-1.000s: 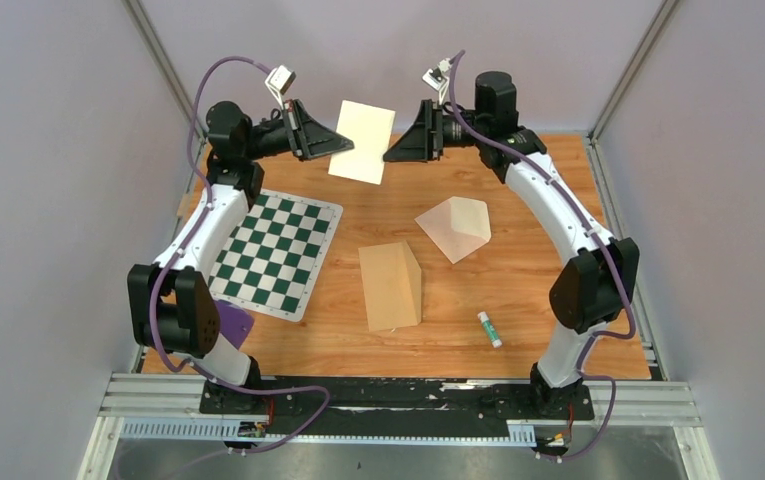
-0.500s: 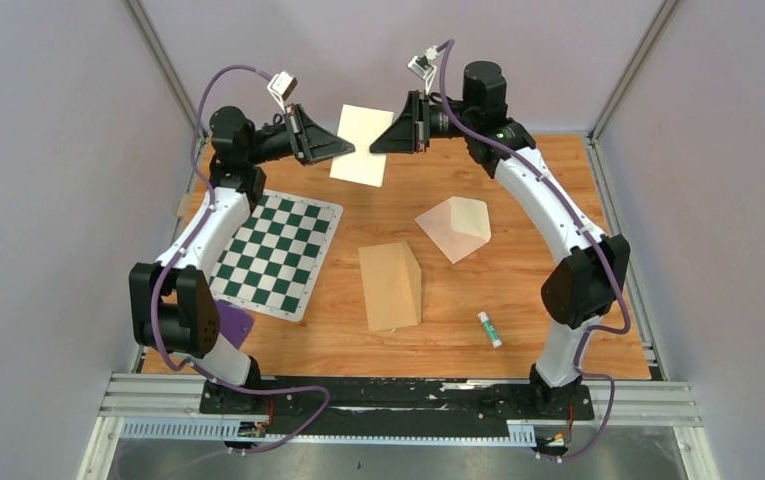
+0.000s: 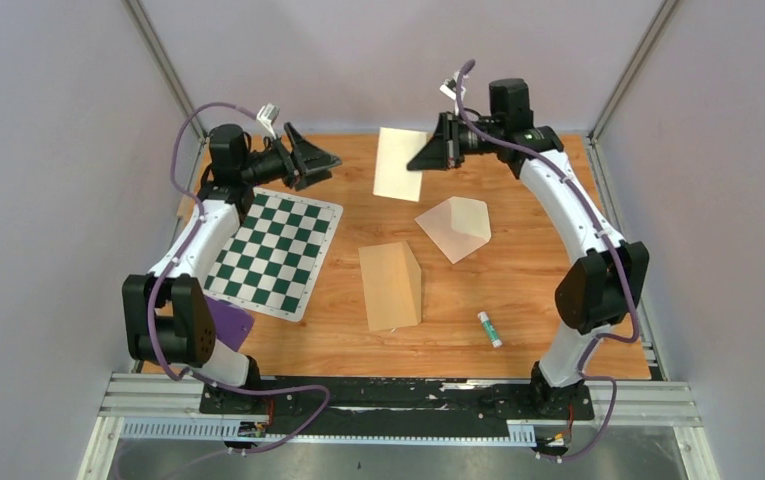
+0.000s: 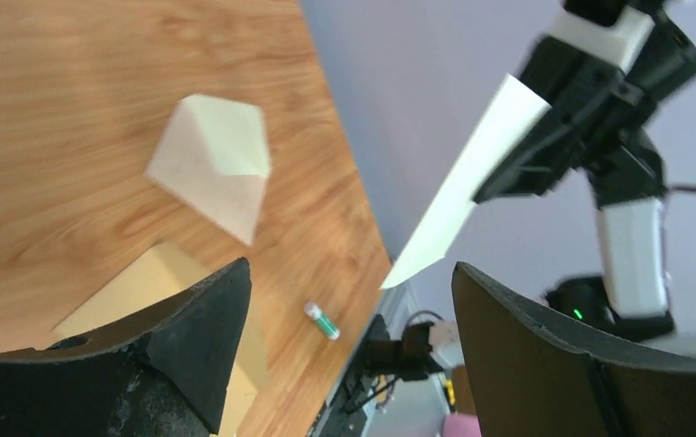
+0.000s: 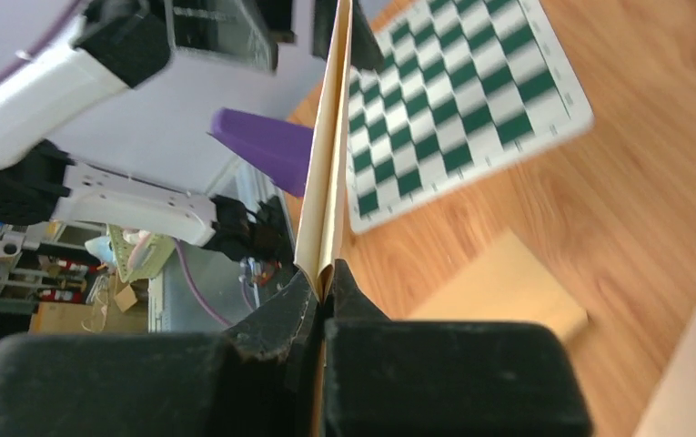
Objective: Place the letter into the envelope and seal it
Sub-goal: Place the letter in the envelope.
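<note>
Right gripper [image 5: 325, 276] shut tight on folded letter [image 3: 397, 163], aloft right of chessboard [image 3: 273, 250]; left gripper [image 3: 320, 166] open, empty, above chessboard's far edge

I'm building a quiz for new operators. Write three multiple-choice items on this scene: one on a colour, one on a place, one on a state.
1. The chessboard squares are:
A. red and black
B. green and white
C. blue and yellow

2. The glue stick lies:
A. on the bare table, right of the tan envelope
B. on the chessboard
C. on top of the tan envelope

3. The folded paper is:
A. flat on the table
B. lying on the chessboard
C. pinched in the right fingers, clear of the table

1 B: the top view shows green and white squares.
2 A: it lies alone beside the envelope.
3 C: the right wrist view shows the fingers shut on its fold; the left fingers stand open, empty.
</note>
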`<state>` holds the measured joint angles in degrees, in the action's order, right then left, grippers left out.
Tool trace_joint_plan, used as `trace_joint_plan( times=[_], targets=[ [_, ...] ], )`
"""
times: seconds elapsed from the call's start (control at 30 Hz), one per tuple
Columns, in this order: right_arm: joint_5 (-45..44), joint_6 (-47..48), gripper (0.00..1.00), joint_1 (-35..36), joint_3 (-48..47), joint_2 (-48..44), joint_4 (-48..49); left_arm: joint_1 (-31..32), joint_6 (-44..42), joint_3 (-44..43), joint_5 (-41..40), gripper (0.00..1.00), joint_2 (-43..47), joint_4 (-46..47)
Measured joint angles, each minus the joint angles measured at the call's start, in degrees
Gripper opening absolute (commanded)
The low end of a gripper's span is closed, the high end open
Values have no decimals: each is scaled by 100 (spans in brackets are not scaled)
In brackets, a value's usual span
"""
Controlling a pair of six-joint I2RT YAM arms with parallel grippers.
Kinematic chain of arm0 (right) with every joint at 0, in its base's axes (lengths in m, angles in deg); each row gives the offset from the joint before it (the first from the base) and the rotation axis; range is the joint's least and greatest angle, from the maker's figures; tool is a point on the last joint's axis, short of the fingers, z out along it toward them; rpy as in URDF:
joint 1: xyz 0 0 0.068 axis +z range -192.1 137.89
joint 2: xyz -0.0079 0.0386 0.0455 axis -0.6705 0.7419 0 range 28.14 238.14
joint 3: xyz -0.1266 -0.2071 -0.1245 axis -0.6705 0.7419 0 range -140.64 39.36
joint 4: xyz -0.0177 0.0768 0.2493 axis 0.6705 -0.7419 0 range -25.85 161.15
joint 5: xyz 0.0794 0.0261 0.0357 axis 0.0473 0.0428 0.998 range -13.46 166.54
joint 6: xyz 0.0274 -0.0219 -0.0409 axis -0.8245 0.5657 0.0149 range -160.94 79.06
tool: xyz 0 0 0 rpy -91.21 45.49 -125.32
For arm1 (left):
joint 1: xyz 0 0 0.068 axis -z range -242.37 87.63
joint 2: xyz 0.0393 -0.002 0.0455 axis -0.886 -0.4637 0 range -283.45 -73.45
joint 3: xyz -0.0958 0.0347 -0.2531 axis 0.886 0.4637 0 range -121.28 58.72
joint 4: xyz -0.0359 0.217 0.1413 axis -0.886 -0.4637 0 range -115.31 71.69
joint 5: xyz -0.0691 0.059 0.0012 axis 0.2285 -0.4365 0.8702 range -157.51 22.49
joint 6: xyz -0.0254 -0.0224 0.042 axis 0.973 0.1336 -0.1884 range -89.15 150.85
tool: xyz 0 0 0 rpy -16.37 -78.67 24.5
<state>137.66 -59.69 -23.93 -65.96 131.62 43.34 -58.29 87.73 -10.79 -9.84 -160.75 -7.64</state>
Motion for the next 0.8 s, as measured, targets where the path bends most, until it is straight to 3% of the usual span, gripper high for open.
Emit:
trace_joint_plan(
  times=[0.17, 0.33, 0.6, 0.7, 0.8],
  targets=[
    [-385, 848, 0, -415, 1276, -717, -1340, -146, -905, 826, -1176, 77, 293, -1508],
    [-654, 1185, 0, -350, 2500, -1113, -2168, 33, -1287, 1672, -1692, 72, 221, -2306],
    [-1176, 1403, 0, -190, 2846, -717, -2459, 966, -1375, 2299, -2168, 73, -111, -2356],
    [-1379, 1375, 0, -109, 2846, -533, -2391, 1141, -1266, 2546, -2267, 67, -232, -2151],
    [-1587, 1279, 0, 20, 2846, -330, -2247, 1207, -1084, 2806, -2282, 69, -310, -1895]
  ],
)
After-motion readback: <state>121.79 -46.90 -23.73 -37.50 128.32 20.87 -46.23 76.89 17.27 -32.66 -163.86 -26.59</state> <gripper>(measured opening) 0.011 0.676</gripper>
